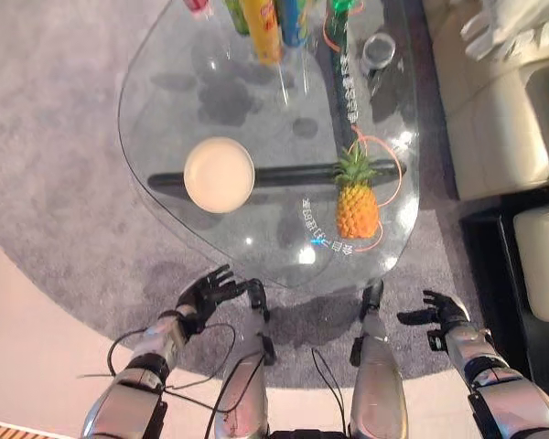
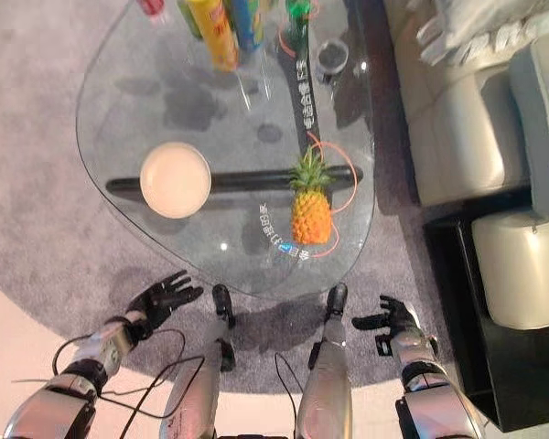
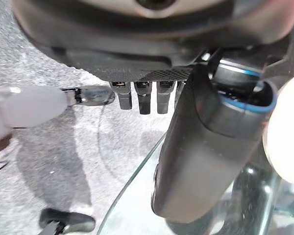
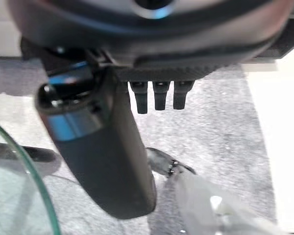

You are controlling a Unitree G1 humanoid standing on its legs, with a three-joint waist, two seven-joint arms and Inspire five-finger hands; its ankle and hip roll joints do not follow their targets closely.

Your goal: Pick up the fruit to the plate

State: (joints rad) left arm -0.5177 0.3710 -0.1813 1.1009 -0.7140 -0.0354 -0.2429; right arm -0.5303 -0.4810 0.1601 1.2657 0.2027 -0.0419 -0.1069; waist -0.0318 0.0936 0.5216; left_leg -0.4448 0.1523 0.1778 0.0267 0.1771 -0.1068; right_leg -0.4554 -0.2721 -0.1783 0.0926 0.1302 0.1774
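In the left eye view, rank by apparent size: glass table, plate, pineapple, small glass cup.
1. glass table
2. plate and pineapple: similar area, too close to rank
3. small glass cup

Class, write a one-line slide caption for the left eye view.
Pineapple and plate on glass table; both hands, left, right, open.

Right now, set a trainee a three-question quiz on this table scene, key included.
1. True or false: the pineapple already lies on the plate.
2. Which hand hangs nearer the pineapple's side of the glass table? A. left hand B. right hand
3. Fill in: both hands are ____, holding nothing.

Key:
1. False; the pineapple lies on the glass, apart from the plate.
2. B
3. open
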